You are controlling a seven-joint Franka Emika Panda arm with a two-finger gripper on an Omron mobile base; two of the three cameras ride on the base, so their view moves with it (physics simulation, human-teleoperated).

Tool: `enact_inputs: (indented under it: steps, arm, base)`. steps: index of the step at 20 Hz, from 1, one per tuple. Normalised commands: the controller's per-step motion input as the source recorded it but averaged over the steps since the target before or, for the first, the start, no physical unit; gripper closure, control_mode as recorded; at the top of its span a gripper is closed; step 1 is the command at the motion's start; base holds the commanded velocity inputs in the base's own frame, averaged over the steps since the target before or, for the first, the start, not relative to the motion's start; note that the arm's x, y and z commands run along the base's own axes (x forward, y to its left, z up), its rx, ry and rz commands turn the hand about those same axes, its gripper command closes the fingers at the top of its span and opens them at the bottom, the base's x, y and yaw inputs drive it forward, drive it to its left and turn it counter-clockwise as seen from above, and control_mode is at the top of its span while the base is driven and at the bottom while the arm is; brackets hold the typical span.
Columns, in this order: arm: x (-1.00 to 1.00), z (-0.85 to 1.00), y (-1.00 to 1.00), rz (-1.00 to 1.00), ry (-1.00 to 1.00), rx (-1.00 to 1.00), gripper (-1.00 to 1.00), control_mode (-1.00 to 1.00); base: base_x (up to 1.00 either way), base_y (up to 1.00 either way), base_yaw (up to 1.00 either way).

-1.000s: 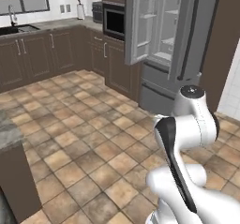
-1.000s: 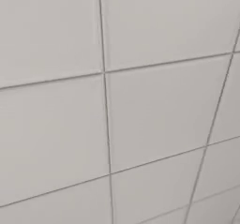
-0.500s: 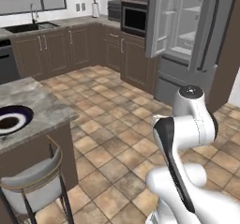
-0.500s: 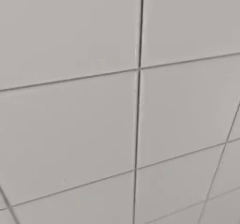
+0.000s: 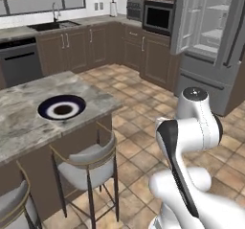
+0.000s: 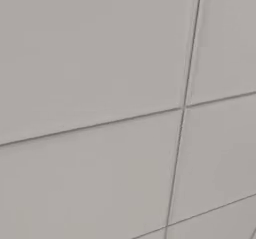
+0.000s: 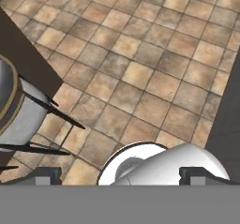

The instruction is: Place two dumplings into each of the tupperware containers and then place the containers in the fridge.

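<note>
Standing open at the back right of the left base view, the fridge (image 5: 210, 36) is seen beyond a tiled floor (image 5: 139, 127); a dark-rimmed plate (image 5: 62, 108) rests on the island counter (image 5: 28, 113), above a stool (image 5: 88, 168). Pale wall tiles (image 6: 100, 108) are shown in the right base view. In the hand view, the end effector (image 7: 120, 175) is held wide apart, empty, over the floor.

Plate (image 5: 62, 108) on island counter (image 5: 28, 108); fridge (image 5: 213, 36) far right.
</note>
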Motion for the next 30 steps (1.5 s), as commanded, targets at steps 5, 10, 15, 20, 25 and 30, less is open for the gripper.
enact_inputs:
  steps: [5, 10, 15, 20, 25, 30]
  arm:
    - [0.0, 0.0, 0.0, 0.0, 0.0, 0.0, -1.0, 1.0]
    - [0.0, 0.0, 0.0, 0.0, 0.0, 0.0, -1.0, 1.0]
    - [0.0, 0.0, 0.0, 0.0, 0.0, 0.0, -1.0, 1.0]
    - [0.0, 0.0, 0.0, 0.0, 0.0, 0.0, -1.0, 1.0]
    - [0.0, 0.0, 0.0, 0.0, 0.0, 0.0, -1.0, 1.0]
    - [0.0, 0.0, 0.0, 0.0, 0.0, 0.0, -1.0, 1.0]
  base:
    - [-0.21, 0.94, 0.03]
    - [-0.52, 0.64, 0.1]
    - [-0.46, 0.63, 0.11]
    - [-0.21, 0.71, 0.04]
    - [-0.02, 0.74, 0.02]
    - [0.07, 0.76, 0.05]
